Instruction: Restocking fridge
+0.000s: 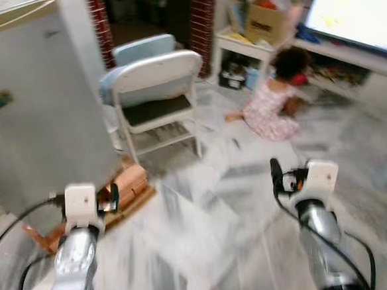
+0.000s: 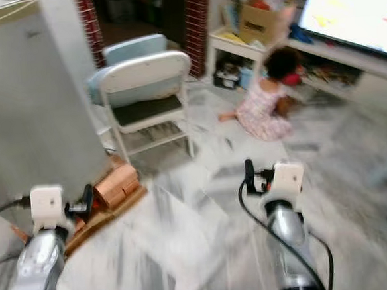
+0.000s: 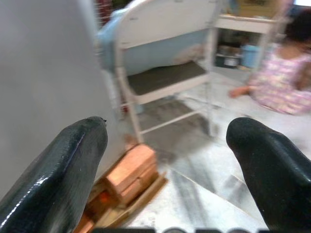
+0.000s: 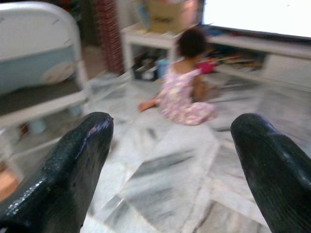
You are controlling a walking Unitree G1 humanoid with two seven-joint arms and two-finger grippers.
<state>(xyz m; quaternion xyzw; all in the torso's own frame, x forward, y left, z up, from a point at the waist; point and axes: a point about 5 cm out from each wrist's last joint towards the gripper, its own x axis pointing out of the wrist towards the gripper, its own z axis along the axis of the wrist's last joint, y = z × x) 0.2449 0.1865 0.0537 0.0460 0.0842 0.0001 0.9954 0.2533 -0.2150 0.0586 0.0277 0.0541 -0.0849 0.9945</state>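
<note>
A tall grey fridge [image 1: 34,103] stands at the left with its door shut and a green decoration on its front. My left gripper [image 3: 167,160] is open and empty, held out low beside the fridge's front corner. My right gripper [image 4: 170,165] is also open and empty, out over the marble floor [image 1: 204,204]. Both silver arms reach forward from the bottom of the eye views, the left arm [image 1: 78,249] and the right arm [image 1: 318,222]. The picture is blurred by motion.
A white folding chair [image 1: 157,98] stands just right of the fridge. Brown bricks on a wooden board [image 1: 126,186] lie at the fridge's foot. A child in a pink dress [image 1: 273,103] sits on the floor ahead. A white shelf with a cardboard box [image 1: 264,20] and a lit television [image 1: 357,11] stand behind.
</note>
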